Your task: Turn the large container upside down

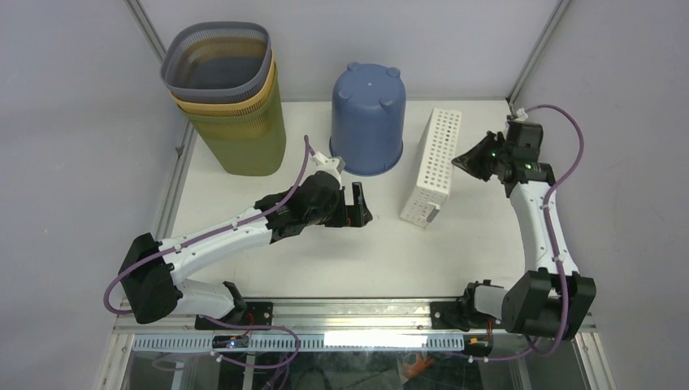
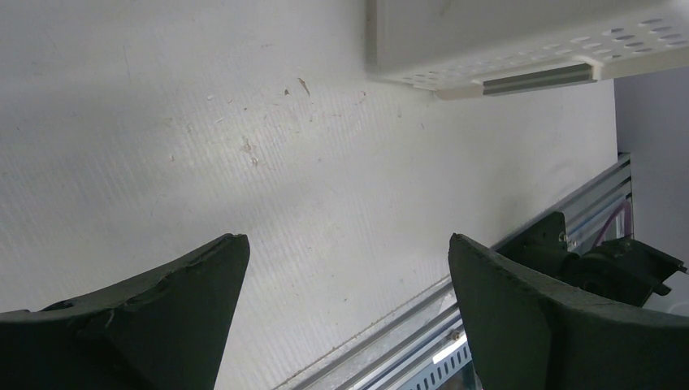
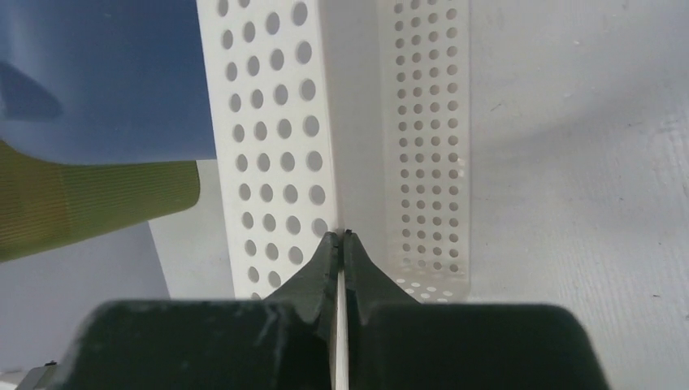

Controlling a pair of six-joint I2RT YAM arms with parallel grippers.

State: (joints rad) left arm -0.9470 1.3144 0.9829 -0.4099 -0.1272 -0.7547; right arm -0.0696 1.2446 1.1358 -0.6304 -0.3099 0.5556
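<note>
A white perforated container (image 1: 433, 165) stands on its long side at the middle right of the table, its open side facing right. My right gripper (image 1: 460, 162) is at its right edge. In the right wrist view the gripper (image 3: 341, 236) is shut on a thin white wall of the container (image 3: 276, 122), seen edge-on between the jaws. My left gripper (image 1: 358, 206) is open and empty, well above the table just left of the container's near end. The left wrist view shows that gripper (image 2: 349, 244) open over bare table, with the container's corner (image 2: 487, 41) at top right.
A blue bucket (image 1: 367, 118) stands upside down at the back centre, close to the white container's left side. A stack of tall olive, yellow and grey baskets (image 1: 227, 89) stands at the back left. The table's front rail (image 2: 422, 325) lies near the left gripper.
</note>
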